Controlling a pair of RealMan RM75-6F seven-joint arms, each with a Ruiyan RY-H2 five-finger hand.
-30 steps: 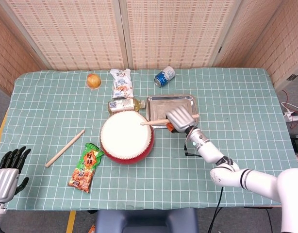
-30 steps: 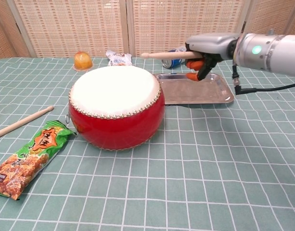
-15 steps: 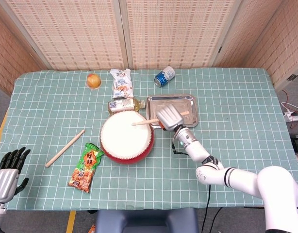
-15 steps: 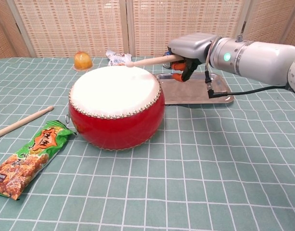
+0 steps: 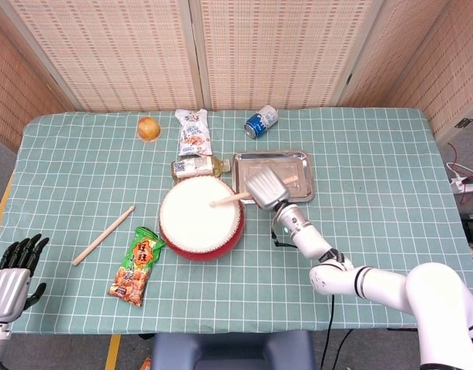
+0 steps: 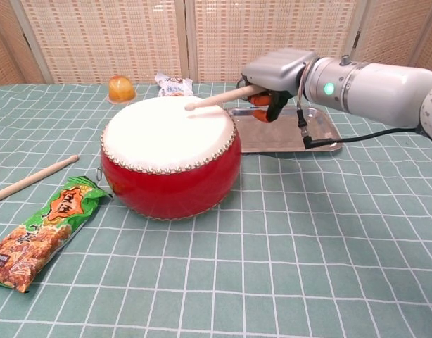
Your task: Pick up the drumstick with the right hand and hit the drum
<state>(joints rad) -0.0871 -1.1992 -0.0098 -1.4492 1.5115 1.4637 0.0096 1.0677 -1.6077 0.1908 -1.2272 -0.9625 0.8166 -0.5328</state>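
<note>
Colours across the green-checked table

A round red drum (image 6: 170, 172) with a white skin is showing studs at its rim, a pale wooden drumstick (image 6: 216, 98) is crossing it, and the silver-grey right hand (image 6: 276, 74) is showing orange at its fingers (image 6: 258, 99); a teal tablecloth with white grid lines (image 5: 375, 154) is lying under a green and orange snack packet (image 5: 136, 266), a blue can (image 5: 260, 122), a shiny metal tray (image 5: 300, 158) and the black left hand (image 5: 13, 266).
</note>
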